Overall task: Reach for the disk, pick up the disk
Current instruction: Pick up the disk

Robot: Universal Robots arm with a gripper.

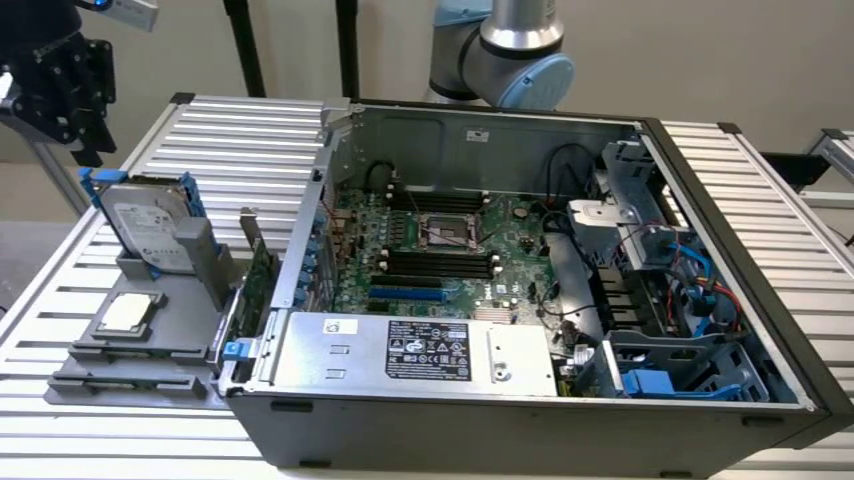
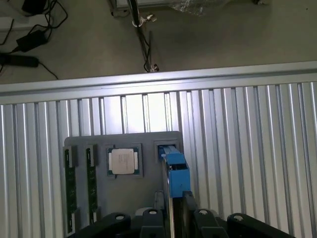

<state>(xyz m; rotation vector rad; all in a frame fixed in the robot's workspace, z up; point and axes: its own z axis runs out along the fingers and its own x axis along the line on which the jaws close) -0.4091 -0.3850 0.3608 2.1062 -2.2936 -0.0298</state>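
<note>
Just above the upright disk (image 1: 144, 222) — chip (image 1: 124, 312) beside — slightly parted fingers (image 2: 189, 208) hover.

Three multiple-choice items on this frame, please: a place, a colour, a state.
1. Where is the disk? A in the grey holder beside the computer case; B inside the case; C on the floor.
2. Its bracket is which colour? A red; B blue; C yellow.
3. The disk's pose? A lying flat; B leaning on the case; C standing on edge.
Answers: A, it sits in the holder, at the exterior view's left of the case; B, the bracket shows bright blue; C, it stands upright in its slot.
</note>
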